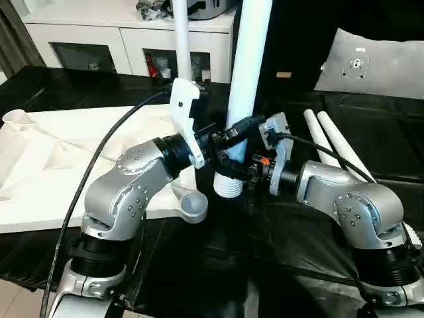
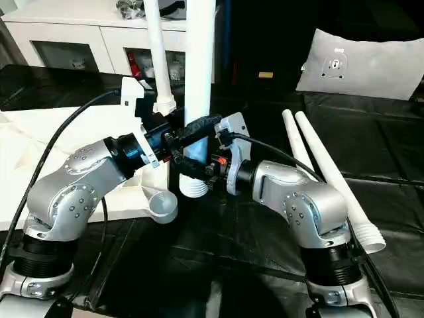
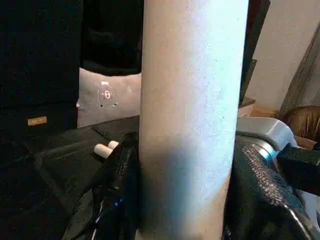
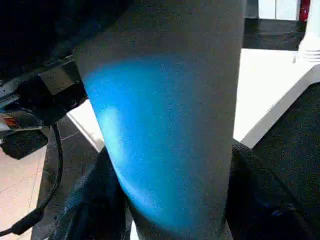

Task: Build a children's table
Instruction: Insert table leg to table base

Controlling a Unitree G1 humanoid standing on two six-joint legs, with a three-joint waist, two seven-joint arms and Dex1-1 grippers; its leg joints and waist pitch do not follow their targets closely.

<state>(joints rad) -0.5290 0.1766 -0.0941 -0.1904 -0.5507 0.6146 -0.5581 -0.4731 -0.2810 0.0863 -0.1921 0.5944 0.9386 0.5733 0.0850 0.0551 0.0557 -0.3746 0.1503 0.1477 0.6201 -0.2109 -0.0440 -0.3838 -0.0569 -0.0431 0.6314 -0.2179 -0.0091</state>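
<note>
Fingers of both grippers close on the same upright leg (image 1: 248, 73): our left gripper (image 1: 222, 140) clamps it from the left and our right gripper (image 1: 255, 169) from the right, low on the shaft, just above its ribbed end (image 1: 228, 185). In the wrist views the black pads sit tight against either side of the white tube, so we judge both grasps firm. That ribbed end hangs just right of the near right corner socket (image 1: 192, 207) of the table top (image 1: 59, 179), which lies rim-up on the black covered surface, to our left. One leg (image 1: 181, 46) already stands at the far right corner of the top (we cannot see how deep it is seated). Two more legs (image 2: 324, 169) lie side by side on the black cover at the right, touching or nearly so. As we judge it, one leg is fitted, the second is in hand but not yet in its socket, and two are untouched.
</note>
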